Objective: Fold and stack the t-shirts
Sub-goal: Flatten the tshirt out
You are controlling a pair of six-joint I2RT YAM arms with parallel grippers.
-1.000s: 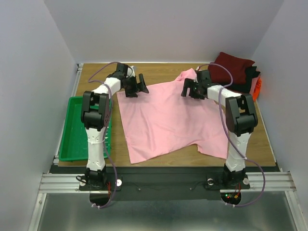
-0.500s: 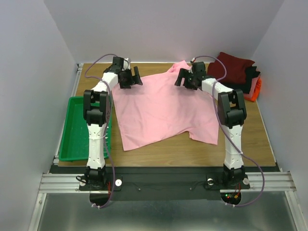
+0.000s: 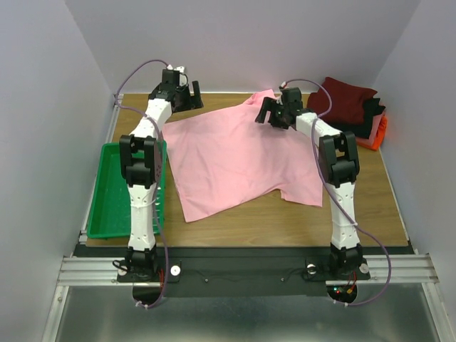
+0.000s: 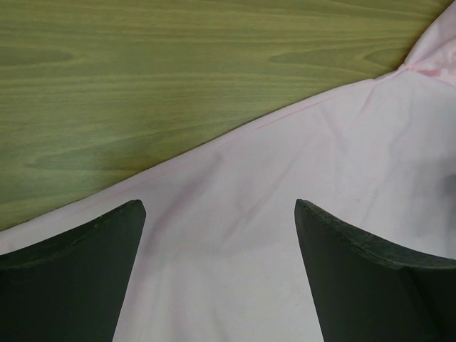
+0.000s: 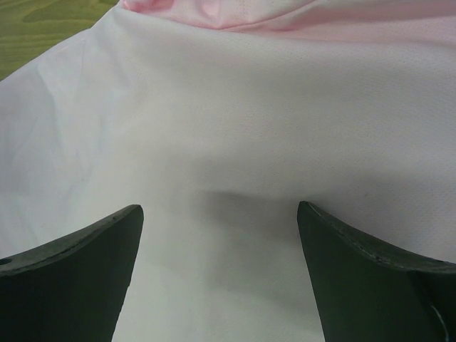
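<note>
A light pink t-shirt [image 3: 235,157] lies spread flat on the wooden table. My left gripper [image 3: 187,96] is open above the table at the shirt's far left corner; the left wrist view shows pink cloth [image 4: 299,214] below its spread fingers. My right gripper [image 3: 267,112] is open over the shirt's far right part; pink cloth [image 5: 235,128] fills the right wrist view. Neither holds anything. A stack of folded shirts, dark red [image 3: 347,100] on top, black and orange-red [image 3: 380,132] below, lies at the far right.
A green plastic tray [image 3: 110,192] lies at the table's left edge beside the left arm. Bare wood [image 4: 142,85] shows past the shirt's edge. White walls enclose the table on three sides.
Both grippers have moved toward the far edge of the table. The pink shirt has been drawn farther back and lies flatter, and both grippers now stand open over it.
</note>
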